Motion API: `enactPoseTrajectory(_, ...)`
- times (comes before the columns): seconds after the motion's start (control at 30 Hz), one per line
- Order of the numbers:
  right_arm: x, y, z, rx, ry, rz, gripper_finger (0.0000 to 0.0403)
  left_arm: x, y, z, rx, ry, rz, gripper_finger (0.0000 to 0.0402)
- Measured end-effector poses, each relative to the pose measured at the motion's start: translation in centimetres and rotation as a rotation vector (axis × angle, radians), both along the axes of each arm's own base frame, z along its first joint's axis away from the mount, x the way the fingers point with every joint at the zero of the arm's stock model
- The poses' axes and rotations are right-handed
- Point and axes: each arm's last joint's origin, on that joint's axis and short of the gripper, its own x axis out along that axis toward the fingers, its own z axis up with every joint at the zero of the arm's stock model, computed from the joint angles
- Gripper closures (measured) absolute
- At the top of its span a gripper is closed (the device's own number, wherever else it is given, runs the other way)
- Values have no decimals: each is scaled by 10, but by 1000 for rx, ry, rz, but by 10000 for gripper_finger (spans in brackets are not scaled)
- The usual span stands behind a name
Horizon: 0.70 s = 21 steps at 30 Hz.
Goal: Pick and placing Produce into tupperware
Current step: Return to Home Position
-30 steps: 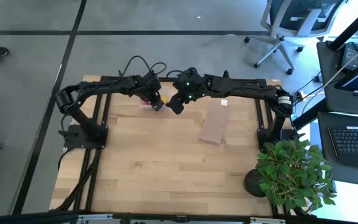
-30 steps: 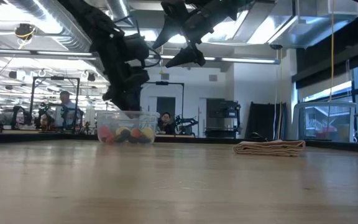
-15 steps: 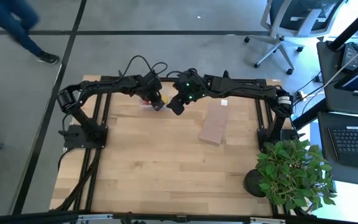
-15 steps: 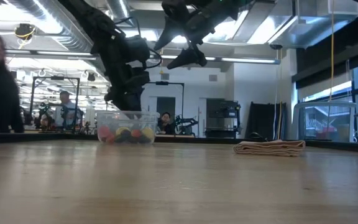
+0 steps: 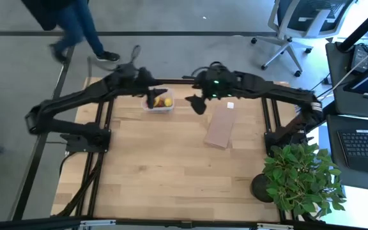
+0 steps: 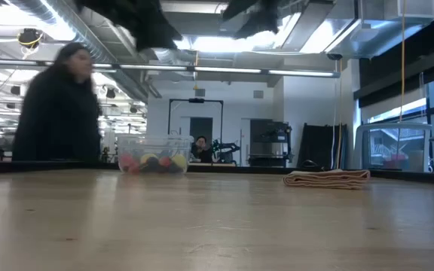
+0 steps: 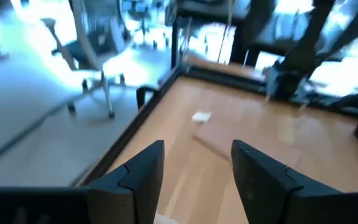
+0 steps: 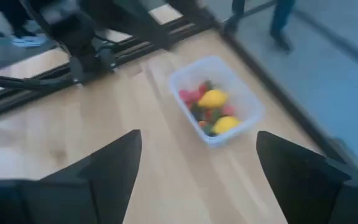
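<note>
Tupperware [image 5: 163, 104] sits near far edge of surface [image 5: 171, 166], produce [image 8: 211, 102] heaped inside. Left pincer [image 7: 197, 171] spread, empty, hangs high over tupperware. Right pincer [image 8: 197, 168] spread wide, empty, high between tupperware and tan board [image 5: 220, 126].

clear plastic tupperware [image 8: 218, 109], wooden table [image 5: 165, 166]

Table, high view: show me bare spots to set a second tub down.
Bare: the near half of the table, from its left edge across to the potted plant, up to the tan board. Crowded: the far edge, where the left gripper hangs over the tupperware and the right gripper between it and the board.
</note>
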Motion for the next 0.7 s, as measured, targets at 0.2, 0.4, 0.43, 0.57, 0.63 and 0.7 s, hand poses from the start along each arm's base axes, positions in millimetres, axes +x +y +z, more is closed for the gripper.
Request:
enactPoseTrajectory(0.2,-58,30,17,-116,-14,-51,85,-58,-42,3,70,-156,-38,224)
enactPoseTrajectory(0.4,-124,52,-17,-162,-223,-23,85,-107,-71,-4,139,-313,-62,231)
enactPoseTrajectory(0.43,-135,53,-24,-167,-261,-19,85,-113,-74,-5,152,-339,-60,232)
enactPoseTrajectory(0.57,-171,59,-50,-176,-423,-14,85,-129,-82,-21,153,-441,-55,228)
enactPoseTrajectory(0.63,-184,61,-62,-167,-488,-12,85,-134,-84,-33,151,-501,-55,225)
enactPoseTrajectory(0.7,-197,62,-74,-138,-538,-22,85,-135,-85,-44,165,-557,-56,224)
